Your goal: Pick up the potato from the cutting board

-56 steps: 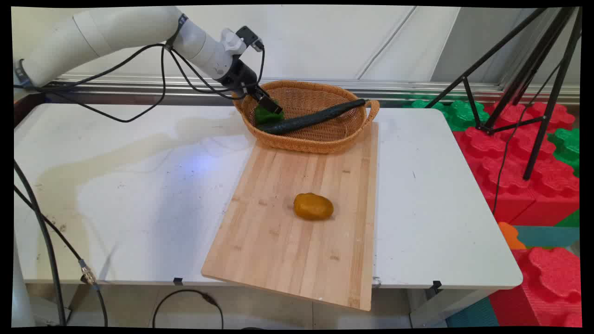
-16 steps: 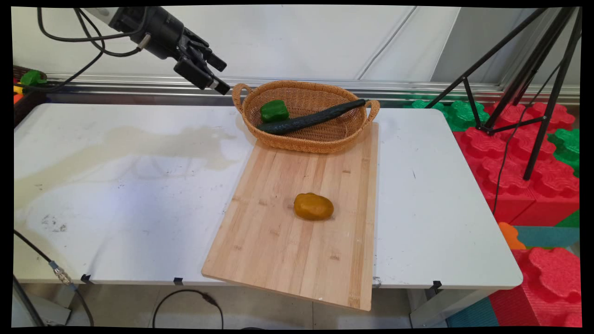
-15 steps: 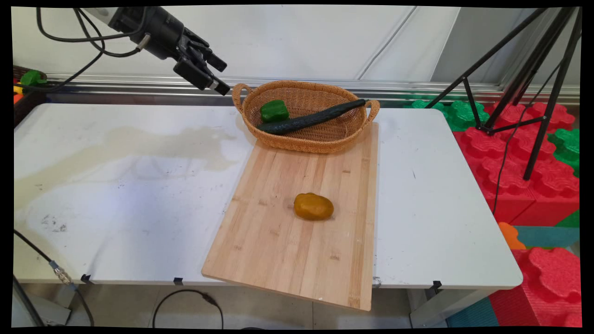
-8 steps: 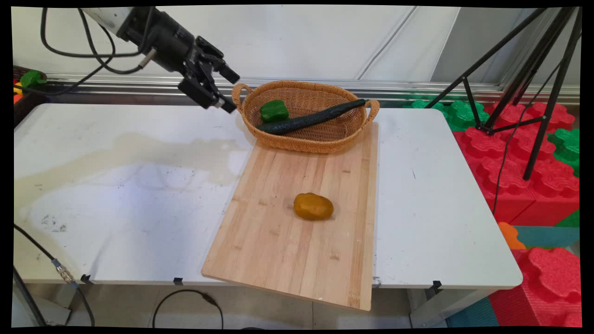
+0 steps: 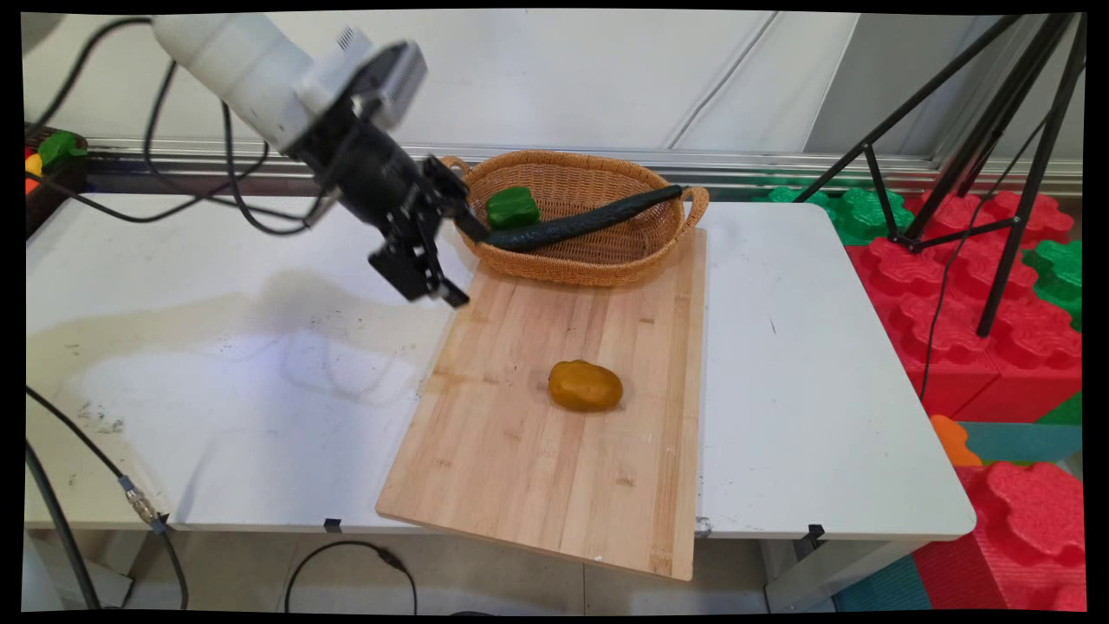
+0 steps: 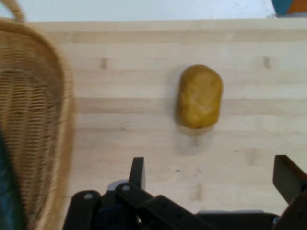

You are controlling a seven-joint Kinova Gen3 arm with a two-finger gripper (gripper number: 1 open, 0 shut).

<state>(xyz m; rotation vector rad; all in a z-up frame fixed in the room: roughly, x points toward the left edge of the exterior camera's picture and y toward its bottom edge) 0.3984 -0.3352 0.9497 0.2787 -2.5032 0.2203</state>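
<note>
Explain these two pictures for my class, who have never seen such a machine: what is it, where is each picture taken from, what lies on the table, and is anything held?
The machine is a white robot arm ending in a black two-finger gripper, open and holding nothing. One picture looks down across the white table; the other comes from a camera on the hand itself. A wooden cutting board bears a potato. At its far end stands a wicker basket holding a green pepper and a cucumber. The gripper hovers beside the basket.
</note>
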